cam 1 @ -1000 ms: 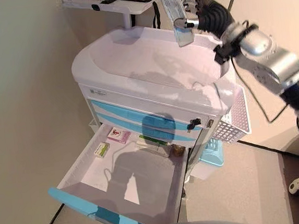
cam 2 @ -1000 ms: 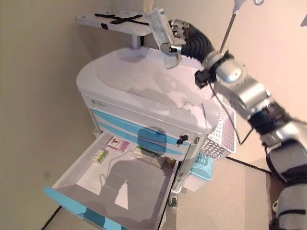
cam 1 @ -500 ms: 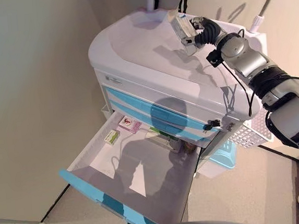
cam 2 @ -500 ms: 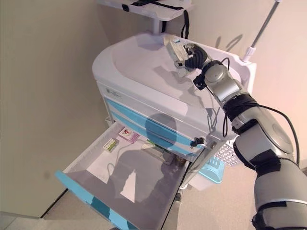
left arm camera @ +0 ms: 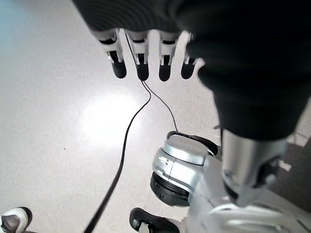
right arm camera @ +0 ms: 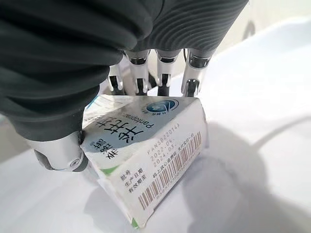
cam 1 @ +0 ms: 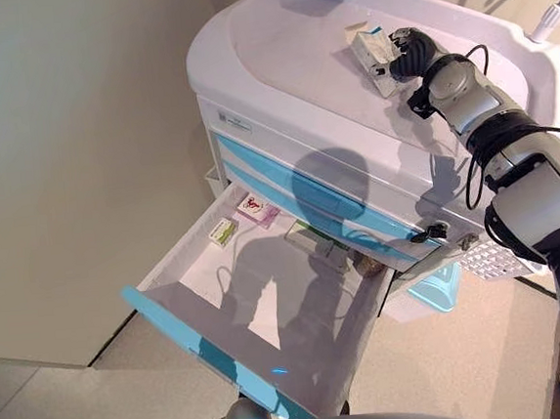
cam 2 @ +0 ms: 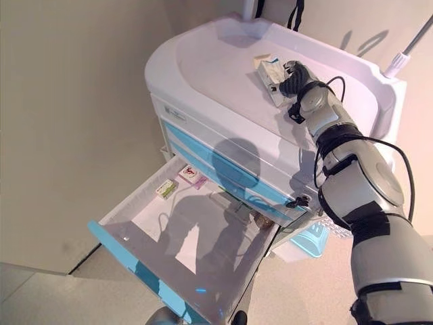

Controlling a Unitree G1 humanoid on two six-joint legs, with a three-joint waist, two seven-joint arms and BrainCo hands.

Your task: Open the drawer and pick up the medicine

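Note:
A white medicine box (right arm camera: 146, 145) with a barcode and green print is pinched between the thumb and fingers of my right hand (cam 1: 414, 56). Hand and medicine box (cam 1: 376, 56) are low at the far right of the cart's white top (cam 1: 285, 42); I cannot tell if the box touches it. The bottom drawer (cam 1: 188, 340), with a blue front, stands pulled wide out. Inside at the back lie a small green box (cam 1: 222, 232), a pink box (cam 1: 255, 209) and more packs (cam 1: 318, 245). My left hand (left arm camera: 141, 53) hangs over the floor, fingers straight, holding nothing.
The cart's two upper blue-striped drawers (cam 1: 288, 184) are closed. A white mesh basket (cam 1: 490, 260) hangs on the cart's right side, with a light blue bin (cam 1: 442, 288) below it. A beige wall (cam 1: 58, 141) runs along the cart's left.
The camera has tilted, so the whole scene shifted. My right hand has come down with the medicine box from high above the cart to just at its top.

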